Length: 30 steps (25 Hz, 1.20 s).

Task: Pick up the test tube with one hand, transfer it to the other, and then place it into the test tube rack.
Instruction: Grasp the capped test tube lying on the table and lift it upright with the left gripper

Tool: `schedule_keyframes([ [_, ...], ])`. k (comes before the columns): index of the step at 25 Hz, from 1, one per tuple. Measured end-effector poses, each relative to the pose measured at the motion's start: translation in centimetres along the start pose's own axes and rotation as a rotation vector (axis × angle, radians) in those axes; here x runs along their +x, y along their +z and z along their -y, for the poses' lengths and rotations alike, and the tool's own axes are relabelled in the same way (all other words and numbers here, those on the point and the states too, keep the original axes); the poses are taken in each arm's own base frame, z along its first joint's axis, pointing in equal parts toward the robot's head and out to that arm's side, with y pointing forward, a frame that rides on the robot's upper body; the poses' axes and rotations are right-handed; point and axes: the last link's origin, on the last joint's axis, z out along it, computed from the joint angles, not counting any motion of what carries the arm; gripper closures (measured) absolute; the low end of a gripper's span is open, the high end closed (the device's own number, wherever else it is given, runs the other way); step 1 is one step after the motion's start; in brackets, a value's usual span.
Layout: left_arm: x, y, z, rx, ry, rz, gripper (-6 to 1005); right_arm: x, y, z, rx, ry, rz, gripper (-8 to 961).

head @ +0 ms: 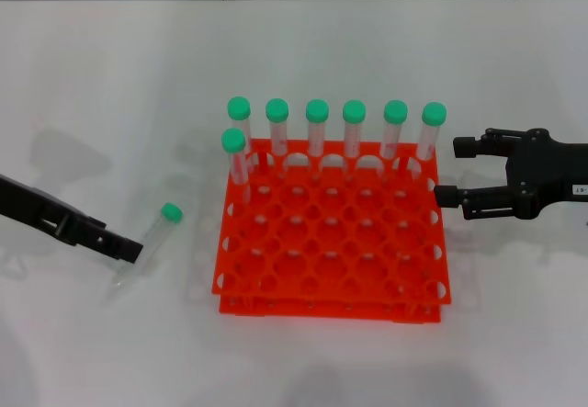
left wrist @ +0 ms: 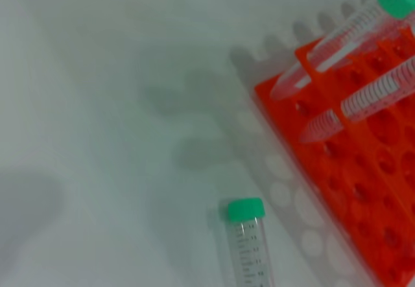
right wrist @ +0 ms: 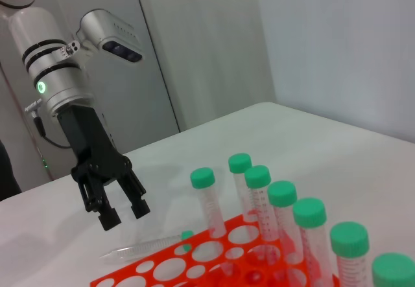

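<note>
Approaching with my left tool (head: 124,249), fingers parted and empty, directly above the test tube (head: 152,242); off-centre closure could roll it across the counter (head: 92,352).

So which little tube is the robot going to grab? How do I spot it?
Find the big orange test tube rack in the middle of the table. Look just off its left side, near the left end effector. The test tube there is the only one lying flat on the table; the others stand upright in the rack.
</note>
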Motion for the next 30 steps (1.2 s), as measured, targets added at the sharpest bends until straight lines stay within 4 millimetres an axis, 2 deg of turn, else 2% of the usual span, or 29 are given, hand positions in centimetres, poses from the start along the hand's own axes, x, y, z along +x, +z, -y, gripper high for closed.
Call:
schedule_keyframes([
  [11, -0.3, 1.4, 0.1, 0.006, 0.001, 0.058, 215, 0.0, 0.0, 0.0, 0.003, 0.000, 0.000, 94],
  [30, 0.0, 1.5, 0.1, 0.028, 0.009, 0.106, 234, 0.1, 0.0, 0.0, 0.002, 0.004, -0.001, 93],
])
